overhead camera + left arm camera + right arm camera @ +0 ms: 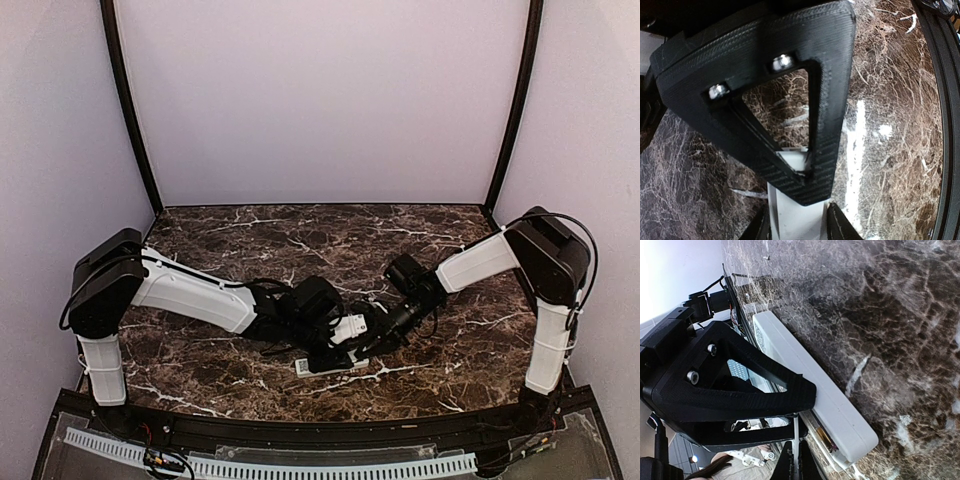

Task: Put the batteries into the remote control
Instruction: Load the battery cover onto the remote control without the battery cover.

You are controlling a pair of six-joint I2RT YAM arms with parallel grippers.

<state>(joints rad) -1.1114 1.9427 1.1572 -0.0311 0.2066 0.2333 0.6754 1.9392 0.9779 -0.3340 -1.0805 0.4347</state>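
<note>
Dark veined marble table [250,230] carries the work, with both arms meeting near its front middle. The left gripper [801,202] is clenched on the remote control [805,390], the white bar sitting between the two grippers. A short white vein runs through the marble just beside it. The right gripper [799,412] hovers over the remote's opened end, its fingers closed. To seat a cell well, I would keep the left grip steady and press along the bay's length, not across it (a skewed push would likely pop the cell out). The battery bay [832,447] shows one slim brownish battery [824,437] lying inside; I cannot make out a second.
</note>
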